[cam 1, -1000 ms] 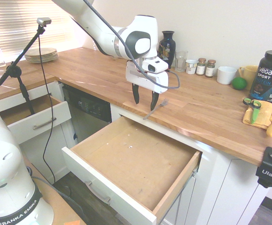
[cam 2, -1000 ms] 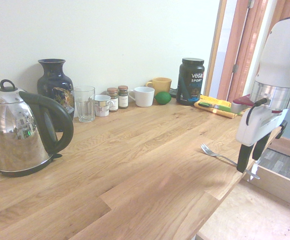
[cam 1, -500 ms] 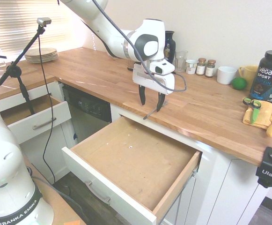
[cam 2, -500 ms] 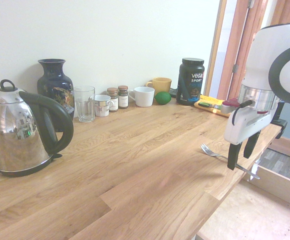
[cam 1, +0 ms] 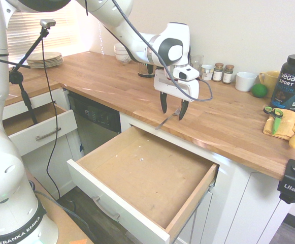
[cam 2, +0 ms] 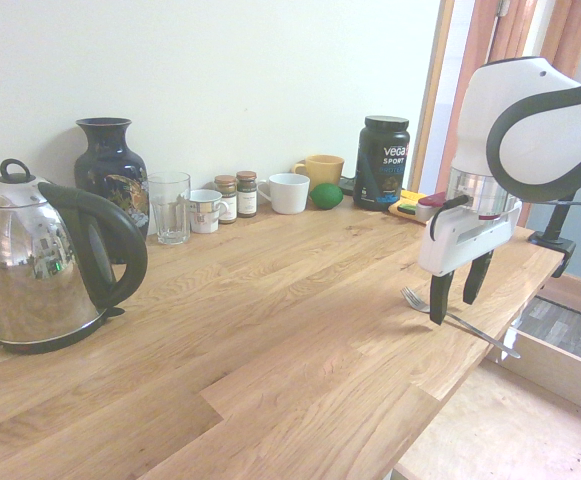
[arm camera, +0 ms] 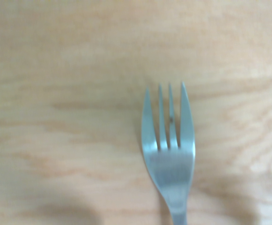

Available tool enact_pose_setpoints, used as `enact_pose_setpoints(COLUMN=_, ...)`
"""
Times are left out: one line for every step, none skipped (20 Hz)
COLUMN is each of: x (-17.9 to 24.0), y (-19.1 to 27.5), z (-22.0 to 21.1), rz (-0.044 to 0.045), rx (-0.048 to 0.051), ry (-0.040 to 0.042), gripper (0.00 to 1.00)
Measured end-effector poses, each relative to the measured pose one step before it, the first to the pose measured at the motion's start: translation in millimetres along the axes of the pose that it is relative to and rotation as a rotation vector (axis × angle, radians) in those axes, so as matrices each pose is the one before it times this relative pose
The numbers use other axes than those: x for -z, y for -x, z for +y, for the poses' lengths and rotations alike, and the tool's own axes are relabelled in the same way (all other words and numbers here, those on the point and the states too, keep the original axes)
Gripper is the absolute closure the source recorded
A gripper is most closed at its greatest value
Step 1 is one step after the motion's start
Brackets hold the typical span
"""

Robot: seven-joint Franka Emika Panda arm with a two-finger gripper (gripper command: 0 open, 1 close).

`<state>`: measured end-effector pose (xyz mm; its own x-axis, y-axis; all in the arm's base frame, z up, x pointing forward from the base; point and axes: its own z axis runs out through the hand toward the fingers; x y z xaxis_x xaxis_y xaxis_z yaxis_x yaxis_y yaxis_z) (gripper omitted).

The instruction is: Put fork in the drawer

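The fork (cam 1: 162, 123) lies flat on the wooden counter, its tines (cam 2: 411, 297) pointing inward. Its handle (cam 2: 490, 340) sticks out past the counter edge above the drawer (cam 1: 118, 204). That wide drawer is pulled out, its brown board bottom bare. My gripper (cam 1: 172, 114) points down over the fork's tine end with its fingers open, one on each side of the fork (cam 2: 454, 306), low over the counter and holding nothing. In the wrist view the fork head (arm camera: 169, 157) shows close below on the wood.
A smaller drawer (cam 1: 35, 133) stands open at the left. Along the wall are a kettle (cam 2: 40, 265), vase (cam 2: 110, 170), glass (cam 2: 170, 207), spice jars (cam 2: 237, 195), mugs (cam 2: 288, 193), a lime (cam 2: 327, 195) and a black tub (cam 2: 383, 162). A yellow cloth (cam 1: 284, 124) lies far right.
My gripper has moved from the counter edge inward along the fork, from its handle end to its tines, staying open. The fork has not moved.
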<state>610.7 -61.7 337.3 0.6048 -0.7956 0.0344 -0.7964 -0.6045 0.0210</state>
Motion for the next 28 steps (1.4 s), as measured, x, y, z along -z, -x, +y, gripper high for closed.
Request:
enact_pose_setpoints(x=0.3, y=-0.9, z=-2.76, rz=0.00045, rx=0.00192, ry=-0.00013, gripper=1.0)
enact_pose_setpoints(x=-0.05, y=-0.34, z=-2.28, rz=0.00068, rx=0.00204, ry=-0.0003, gripper=1.0)
enact_pose_setpoints(x=-0.33, y=0.1, z=-2.04, rz=-0.0001, rx=0.00213, ry=0.00047, gripper=1.0)
enact_pose_setpoints(x=-0.63, y=0.14, z=-1.34, rz=-0.00068, rx=0.00156, ry=0.00124, gripper=1.0)
enact_pose_setpoints(x=-0.63, y=0.06, z=-0.97, rz=-0.00076, rx=0.0011, ry=0.00116, gripper=1.0)
enact_pose_setpoints(x=-0.73, y=0.32, z=-0.36, rz=-0.00105, rx=0.00076, ry=0.00128, gripper=1.0)
enact_pose_setpoints(x=-0.51, y=0.45, z=-0.32, rz=-0.00099, rx=0.00092, ry=0.00124, gripper=1.0)
enact_pose_setpoints(x=-0.2, y=0.43, z=-0.15, rz=-0.0011, rx=0.00063, ry=0.0015, gripper=1.0)
enact_pose_setpoints(x=-0.17, y=0.28, z=0.07, rz=-0.00131, rx=0.00022, ry=0.00169, gripper=1.0)
enact_pose_setpoints(x=-0.19, y=0.15, z=0.16, rz=-0.00121, rx=0.0, ry=0.00163, gripper=1.0)
enact_pose_setpoints(x=-0.2, y=0.07, z=0.27, rz=-0.00135, rx=-0.00022, ry=0.00187, gripper=1.0)
enact_pose_setpoints(x=-0.26, y=-0.11, z=0.41, rz=-0.00099, rx=-0.00065, ry=0.00161, gripper=1.0)
enact_pose_setpoints(x=-0.42, y=-0.06, z=0.45, rz=-0.00063, rx=-0.00053, ry=0.00105, gripper=1.0)
enact_pose_setpoints(x=-0.59, y=0.2, z=0.3, rz=-0.00085, rx=-0.00015, ry=0.00116, gripper=1.0)
enact_pose_setpoints(x=-0.59, y=0.43, z=0.1, rz=-0.00088, rx=0.00033, ry=0.00107, gripper=1.0)
enact_pose_setpoints(x=-0.68, y=0.5, z=0.09, rz=-0.00107, rx=0.00041, ry=0.00109, gripper=1.0)
enact_pose_setpoints(x=-1.17, y=0.74, z=0.3, rz=-0.00182, rx=0.00051, ry=0.00193, gripper=1.0)
enact_pose_setpoints(x=-1.21, y=0.91, z=0.18, rz=-0.00181, rx=0.00069, ry=0.00195, gripper=1.0)
enact_pose_setpoints(x=-0.37, y=0.87, z=-0.46, rz=-0.00055, rx=0.00112, ry=0.0, gripper=1.0)
enact_pose_setpoints(x=-0.02, y=0.97, z=-0.83, rz=-0.00021, rx=0.00164, ry=-0.00019, gripper=1.0)
enact_pose_setpoints(x=-0.09, y=1.03, z=-0.84, rz=-0.0002, rx=0.00188, ry=-0.00009, gripper=1.0)
enact_pose_setpoints(x=0.01, y=1.14, z=-1.03, rz=-0.00014, rx=0.00202, ry=-0.00045, gripper=1.0)
enact_pose_setpoints(x=-0.06, y=1.11, z=-0.92, rz=-0.0005, rx=0.00148, ry=-0.00024, gripper=1.0)
enact_pose_setpoints(x=-0.01, y=0.82, z=-0.68, rz=-0.0005, rx=0.0009, ry=-0.00037, gripper=1.0)
enact_pose_setpoints(x=-0.01, y=0.46, z=-0.4, rz=-0.0004, rx=0.0004, ry=-0.00029, gripper=1.0)
enact_pose_setpoints(x=0.02, y=0.37, z=-0.34, rz=-0.00024, rx=0.00039, ry=-0.00024, gripper=1.0)
enact_pose_setpoints(x=0.0, y=0.17, z=-0.15, rz=-0.00009, rx=0.00007, ry=-0.00008, gripper=1.0)
enact_pose_setpoints(x=-0.01, y=-0.1, z=0.09, rz=0.00003, rx=-0.00032, ry=0.00008, gripper=1.0)
